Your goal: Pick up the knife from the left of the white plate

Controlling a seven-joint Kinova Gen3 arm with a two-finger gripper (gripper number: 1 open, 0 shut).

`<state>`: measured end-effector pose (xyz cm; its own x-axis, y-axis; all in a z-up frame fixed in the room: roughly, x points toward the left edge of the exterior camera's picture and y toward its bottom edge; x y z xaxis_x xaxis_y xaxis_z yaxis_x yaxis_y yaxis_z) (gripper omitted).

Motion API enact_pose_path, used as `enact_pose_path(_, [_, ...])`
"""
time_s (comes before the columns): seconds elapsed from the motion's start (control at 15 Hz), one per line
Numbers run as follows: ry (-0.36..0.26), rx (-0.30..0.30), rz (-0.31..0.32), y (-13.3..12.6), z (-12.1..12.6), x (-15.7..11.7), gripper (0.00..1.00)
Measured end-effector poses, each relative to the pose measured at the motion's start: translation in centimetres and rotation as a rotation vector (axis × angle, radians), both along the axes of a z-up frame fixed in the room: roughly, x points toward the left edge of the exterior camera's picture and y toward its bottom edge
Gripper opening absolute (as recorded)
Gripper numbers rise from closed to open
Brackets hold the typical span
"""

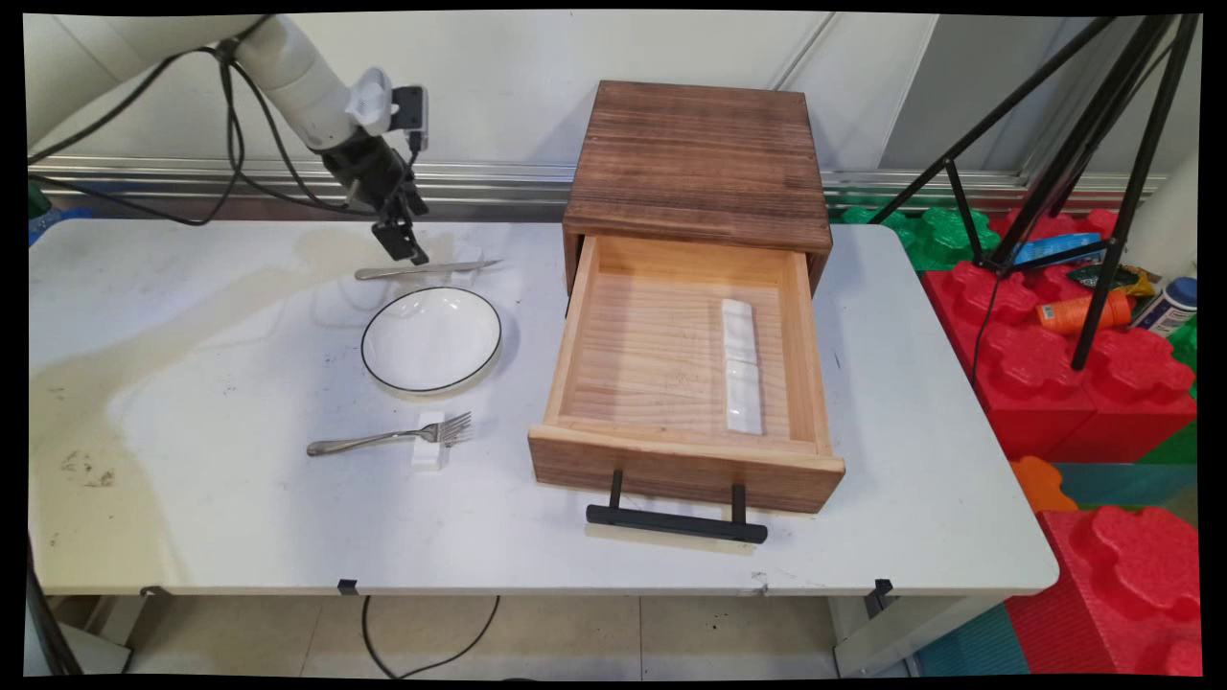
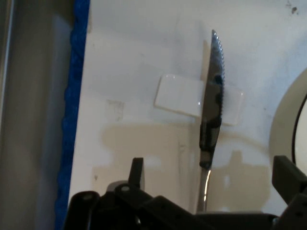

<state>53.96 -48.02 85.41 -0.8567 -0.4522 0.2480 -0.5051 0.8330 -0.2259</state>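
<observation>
Looking at main view: gripper (image 1: pixel 410 251) hangs just above knife (image 1: pixel 427 270) handle, behind plate (image 1: pixel 431 339); fork (image 1: pixel 388 438) on own rest, drawer (image 1: pixel 685 359) open, white rest (image 1: pixel 741 365) inside. In hand view I see fingers (image 2: pixel 136 173) apart, straddling knife (image 2: pixel 211 115); knife lies on desk (image 2: pixel 144 57), not lifted.

The tool (image 1: pixel 407 240) hangs with its two black fingers spread apart, just above the handle of a steel table knife (image 1: pixel 427 271). The knife lies flat on the white worktop (image 1: pixel 192 383), its serrated blade propped across a small white rest (image 2: pixel 180 100), tip pointing towards the wooden drawer box. Just on the near side of the knife sits a round white plate with a thin dark rim (image 1: pixel 431 340).
</observation>
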Motion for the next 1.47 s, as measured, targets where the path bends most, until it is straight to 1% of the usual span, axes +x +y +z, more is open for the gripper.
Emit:
enact_pose_path(0.27, [0.005,0.037,-0.025,-1.9,-2.1,-0.2,1.00])
enact_pose_path(0.73, [0.002,0.078,-0.046,-3.6,-4.1,0.0,1.00])
enact_pose_path(1.13, [-0.001,0.109,-0.057,-4.2,-5.0,0.7,1.00])
enact_pose_path(1.2, [0.001,0.114,-0.060,-4.3,-5.1,0.7,0.00])
enact_pose_path(1.47, [0.007,0.121,-0.066,-4.5,-5.3,0.9,0.00])
